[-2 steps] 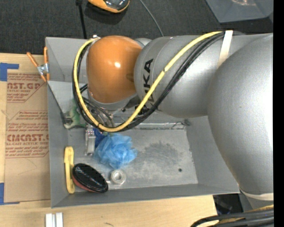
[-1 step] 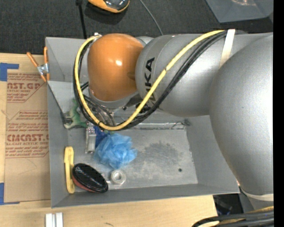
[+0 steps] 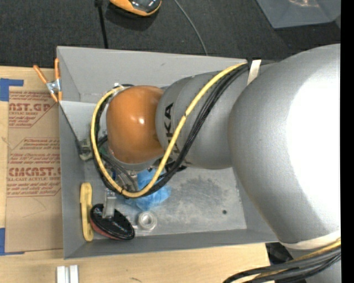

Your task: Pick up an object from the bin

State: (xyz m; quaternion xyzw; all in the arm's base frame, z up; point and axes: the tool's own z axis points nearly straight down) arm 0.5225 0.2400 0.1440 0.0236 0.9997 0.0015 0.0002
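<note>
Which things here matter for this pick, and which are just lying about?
For the job: gripper, low at the grey bin's left end; nearest it, a blue crumpled piece, a black-and-red oval thing, a small silver cap.
Lying about: yellow strip along the left wall; small dark thing higher up that wall; orange-and-black object outside the bin.

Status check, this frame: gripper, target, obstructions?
Gripper low in bin, left end, beside blue crumpled piece. Black-and-red object nearest it; yellow strip, silver cap close by. Arm covers the rest.
</note>
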